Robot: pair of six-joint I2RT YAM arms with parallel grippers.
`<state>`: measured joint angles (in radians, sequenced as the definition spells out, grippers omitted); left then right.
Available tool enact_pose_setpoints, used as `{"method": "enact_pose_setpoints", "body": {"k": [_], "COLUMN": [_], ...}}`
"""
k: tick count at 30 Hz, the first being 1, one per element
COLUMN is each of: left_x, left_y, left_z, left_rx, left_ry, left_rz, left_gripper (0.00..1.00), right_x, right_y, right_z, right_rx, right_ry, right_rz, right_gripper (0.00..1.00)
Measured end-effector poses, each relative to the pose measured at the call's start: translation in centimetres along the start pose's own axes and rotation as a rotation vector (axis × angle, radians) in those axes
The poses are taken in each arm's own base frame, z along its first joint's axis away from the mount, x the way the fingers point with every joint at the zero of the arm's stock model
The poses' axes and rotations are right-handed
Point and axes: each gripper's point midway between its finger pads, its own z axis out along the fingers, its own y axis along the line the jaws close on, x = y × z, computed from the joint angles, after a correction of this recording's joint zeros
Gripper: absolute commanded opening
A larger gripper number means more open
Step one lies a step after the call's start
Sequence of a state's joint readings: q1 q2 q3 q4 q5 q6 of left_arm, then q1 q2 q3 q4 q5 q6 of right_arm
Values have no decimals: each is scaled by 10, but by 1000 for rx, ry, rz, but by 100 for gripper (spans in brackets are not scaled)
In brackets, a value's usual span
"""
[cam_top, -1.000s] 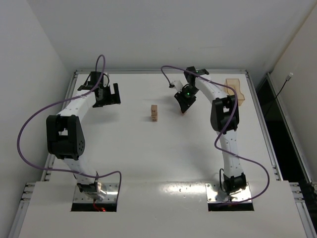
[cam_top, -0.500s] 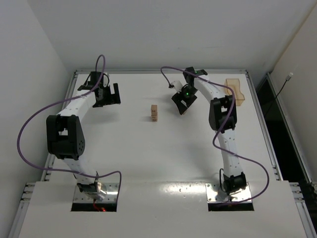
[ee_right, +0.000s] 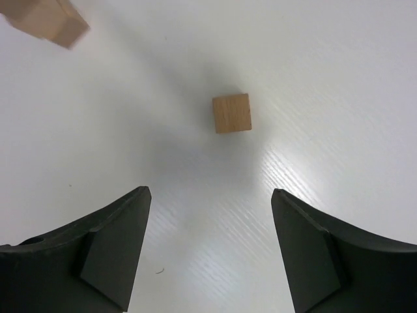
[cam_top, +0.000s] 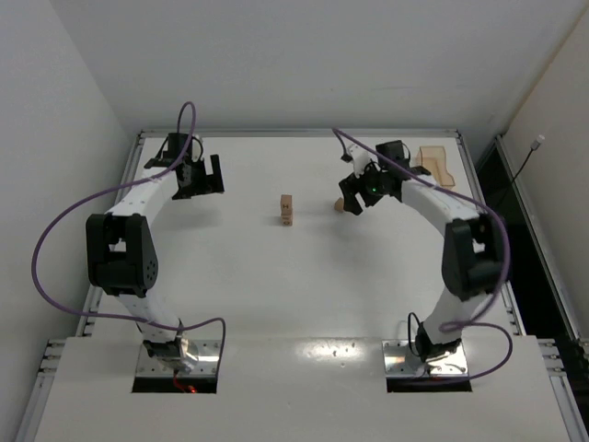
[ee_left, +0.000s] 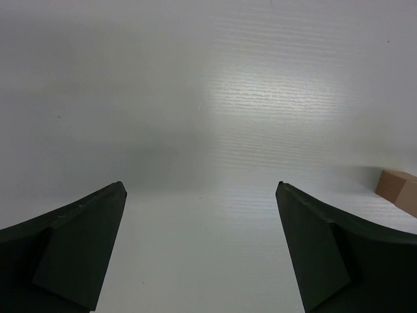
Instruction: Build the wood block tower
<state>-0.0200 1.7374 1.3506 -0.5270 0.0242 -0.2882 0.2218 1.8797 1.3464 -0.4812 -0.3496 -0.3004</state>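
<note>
The tower (cam_top: 287, 210) is a narrow column of stacked tan cubes at the table's middle. Its top shows in the upper left corner of the right wrist view (ee_right: 45, 19). Its edge shows at the right border of the left wrist view (ee_left: 399, 190). One loose wood block (cam_top: 338, 206) lies flat on the table to the right of the tower. My right gripper (cam_top: 352, 199) hovers just beside it, open and empty. In the right wrist view the block (ee_right: 232, 113) lies ahead of the open fingers (ee_right: 210, 190). My left gripper (cam_top: 204, 175) is open and empty at the far left (ee_left: 201, 186).
A translucent orange tray (cam_top: 440, 167) stands at the back right, behind the right arm. Purple cables loop over both arms. The raised table rim (cam_top: 294, 133) runs along the back.
The right arm has swung its elbow out to the right and turned its wrist. The loose block now shows on the table beside the gripper. The left arm has not moved.
</note>
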Motion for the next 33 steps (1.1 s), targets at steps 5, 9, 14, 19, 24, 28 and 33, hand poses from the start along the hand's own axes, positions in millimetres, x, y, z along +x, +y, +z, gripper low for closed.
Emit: {"method": "enact_pose_setpoints", "body": {"k": [5, 9, 14, 19, 24, 28, 33], "left_x": [0, 0, 0, 0, 0, 1, 5], "left_y": [0, 0, 0, 1, 2, 2, 3], "left_z": [0, 0, 0, 0, 1, 2, 7], "left_rx": [-2, -2, -2, -6, -10, -11, -15], "left_ry": [-1, -1, -2, -2, -2, 3, 17], "left_rz": [0, 0, 0, 0, 0, 0, -1], "left_gripper": [100, 100, 100, 100, 100, 100, 100], "right_x": [-34, -27, -6, -2, 8, 16, 4], "right_y": [11, 8, 3, 3, 6, 6, -4], "right_z": [-44, -27, 1, 15, 34, 43, 49], "right_rx": [107, 114, 115, 116, 98, 102, 140], "right_ry": [-253, -270, -209, -203, -161, -120, -116], "right_rz": [-16, 55, 179, 240, 261, 272, 272], "right_gripper": [69, 66, 61, 61, 60, 60, 60]}}
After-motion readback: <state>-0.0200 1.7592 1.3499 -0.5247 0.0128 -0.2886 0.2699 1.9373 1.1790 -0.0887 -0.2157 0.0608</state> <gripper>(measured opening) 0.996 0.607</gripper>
